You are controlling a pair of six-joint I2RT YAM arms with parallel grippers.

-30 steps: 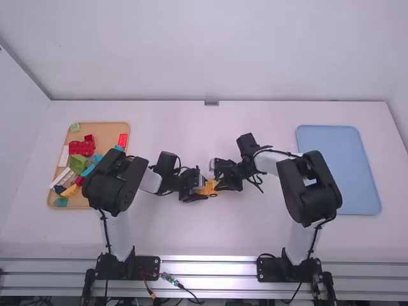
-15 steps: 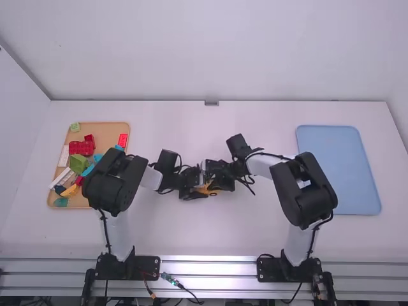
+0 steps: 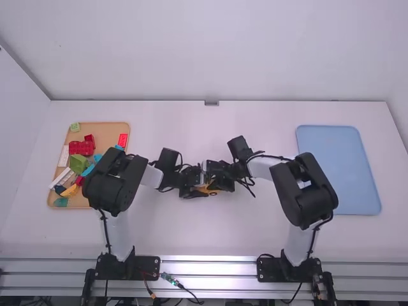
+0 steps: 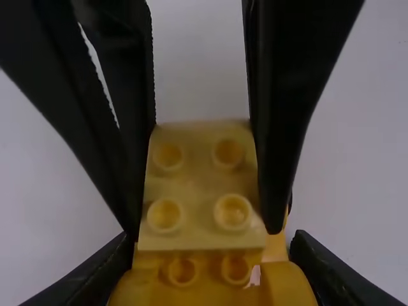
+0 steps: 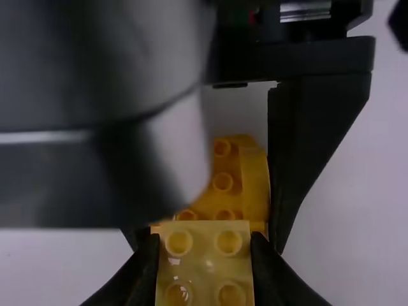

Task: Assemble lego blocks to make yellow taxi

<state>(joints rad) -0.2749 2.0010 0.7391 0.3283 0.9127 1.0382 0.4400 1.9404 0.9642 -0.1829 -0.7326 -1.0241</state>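
Near the table's middle my left gripper (image 3: 196, 190) and right gripper (image 3: 215, 176) meet around orange-yellow blocks (image 3: 205, 189). In the left wrist view, my left gripper (image 4: 213, 245) is shut on the orange-yellow assembly (image 4: 207, 284), which has round studs. A paler yellow four-stud brick (image 4: 199, 185) lies over part of it, between the right gripper's fingers. The right wrist view has my right gripper (image 5: 204, 240) shut on that pale brick (image 5: 204, 264), with the assembly (image 5: 224, 182) behind it. I cannot tell whether the brick is pressed onto the assembly.
On the left, a tan tray (image 3: 102, 130) holds several red, green, blue, white and yellow blocks, partly behind the left arm. A light green block (image 3: 75, 127) sits at its far corner. To the right, a blue tray (image 3: 354, 166) lies partly behind the right arm.
The right gripper has moved left, up against the left gripper, and covers more of the orange-yellow blocks. Over the last half second both arms have hardly shifted.
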